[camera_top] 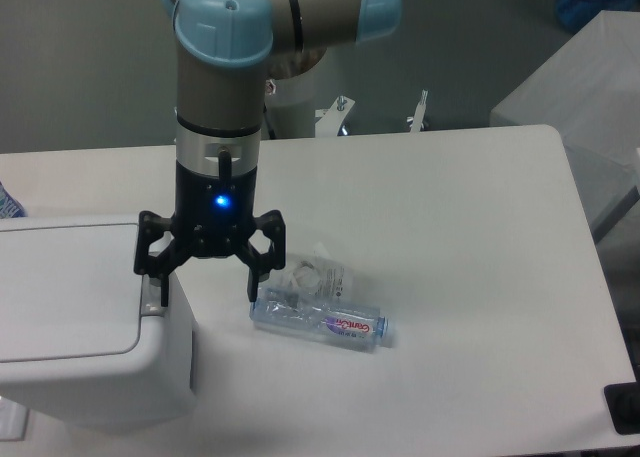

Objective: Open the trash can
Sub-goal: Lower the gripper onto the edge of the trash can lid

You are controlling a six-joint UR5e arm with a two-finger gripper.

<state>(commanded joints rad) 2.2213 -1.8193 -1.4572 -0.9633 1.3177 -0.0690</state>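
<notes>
Hanging wide open, the hand [207,282] straddles the right edge of the trash can [85,322], lid shut; bottle [320,320] lies right on the bench [460,277].

seen from the front and a little above: a white table [450,227] with a big white trash can [85,327] at the left edge, lid [65,287] flat and closed. small grey tab [152,299] at the right side of the lid. hanging above the right edge of the can, the gripper [208,282], black, with a blue light lit on its body, fingers spread wide apart and holding nothing. left finger [160,282] just beside the grey tab, contact not clear; right finger well clear of a clear plastic bottle [320,320], lying on its side on the table. crumpled clear wrapper [315,275] touching the bottle from behind.
</notes>
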